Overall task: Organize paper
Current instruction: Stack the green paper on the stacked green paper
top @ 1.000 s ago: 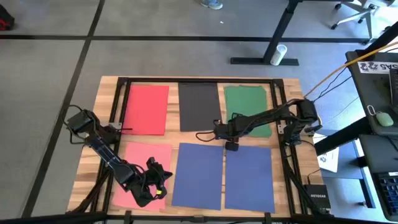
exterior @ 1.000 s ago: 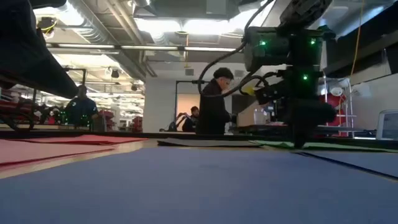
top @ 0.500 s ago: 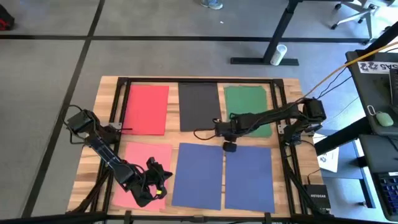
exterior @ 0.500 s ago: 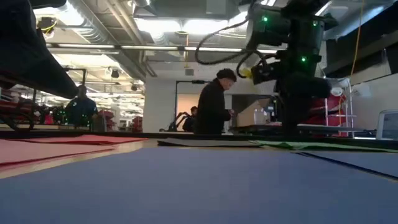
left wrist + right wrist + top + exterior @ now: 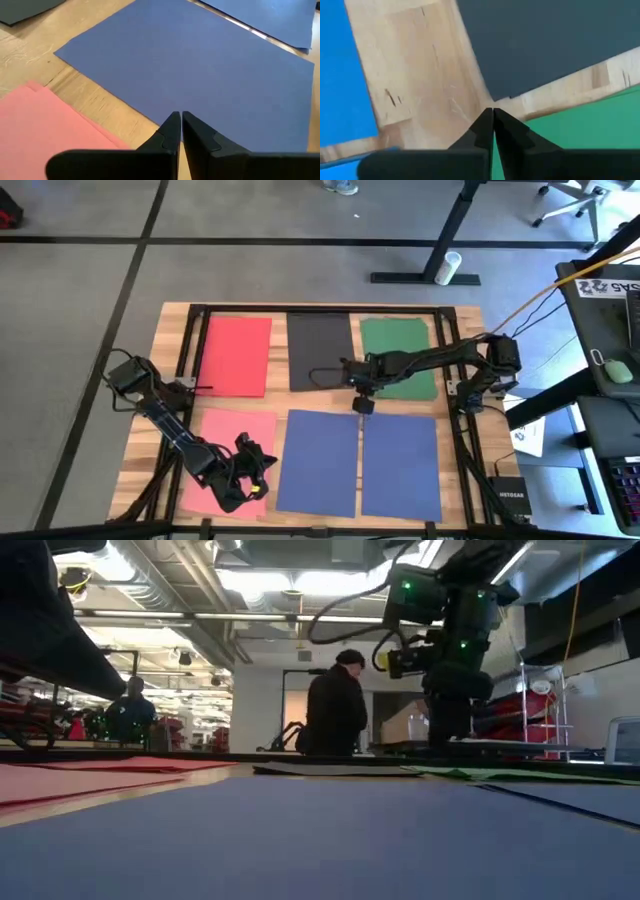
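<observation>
The paper lies flat on the wooden table [image 5: 170,415] in two rows. At the far side are a red sheet [image 5: 236,355], a black sheet [image 5: 320,350] and a green sheet [image 5: 398,358]. At the near side are a pink sheet [image 5: 235,455] and two blue sheets [image 5: 320,462] [image 5: 400,465]. My right gripper [image 5: 362,406] is shut, its tips [image 5: 493,111] pointing down over bare wood at the black sheet's near right corner [image 5: 496,95]. My left gripper [image 5: 262,468] is shut and low between the pink sheet and the left blue sheet [image 5: 200,70]. My right gripper points its shut fingertips down at the bare wood between the black sheet's corner [image 5: 496,95] and the green sheet [image 5: 570,135]. Whether they touch the wood or a sheet, I cannot tell.
A dark frame [image 5: 300,309] runs along the table's far, left and right edges. Narrow strips of bare wood separate the sheets. In the room beyond, a person [image 5: 335,710] stands behind the table, and another [image 5: 130,715] is farther off.
My right gripper has moved from the far end of the gap between the two blue sheets toward the table's far edge and a little left, ending at the black sheet's near right corner. Its fingers stayed shut. No sheet has moved.
</observation>
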Motion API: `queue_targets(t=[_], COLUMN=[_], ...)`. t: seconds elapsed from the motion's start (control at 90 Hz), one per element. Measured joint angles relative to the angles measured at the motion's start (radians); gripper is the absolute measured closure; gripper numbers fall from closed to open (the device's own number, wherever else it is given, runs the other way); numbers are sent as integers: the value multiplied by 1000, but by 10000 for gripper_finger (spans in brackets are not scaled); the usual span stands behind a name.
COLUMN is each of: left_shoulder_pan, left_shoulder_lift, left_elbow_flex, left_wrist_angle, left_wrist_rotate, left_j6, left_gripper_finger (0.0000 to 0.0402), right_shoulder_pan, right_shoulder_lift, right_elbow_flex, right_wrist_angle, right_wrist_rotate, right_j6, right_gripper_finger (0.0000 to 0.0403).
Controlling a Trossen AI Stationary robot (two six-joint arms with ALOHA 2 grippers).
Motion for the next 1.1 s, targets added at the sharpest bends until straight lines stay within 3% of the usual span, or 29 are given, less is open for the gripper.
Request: queue_targets(t=[0.878, 1.1], left_shoulder_pan=[0, 0], left_shoulder_lift=[0, 0], left_elbow_flex=[0, 0], left_wrist_angle=[1, 0], left_wrist_rotate=[3, 3], left_j6=[4, 4], left_gripper_finger=[402, 402], right_shoulder_pan=[2, 35], right_shoulder_lift=[0, -27], right_elbow_flex=[-73, -27], right_wrist_angle=[-3, -123], right_wrist_rotate=[-85, -102], right_j6=[33, 35], right_gripper_finger=[403, 403])
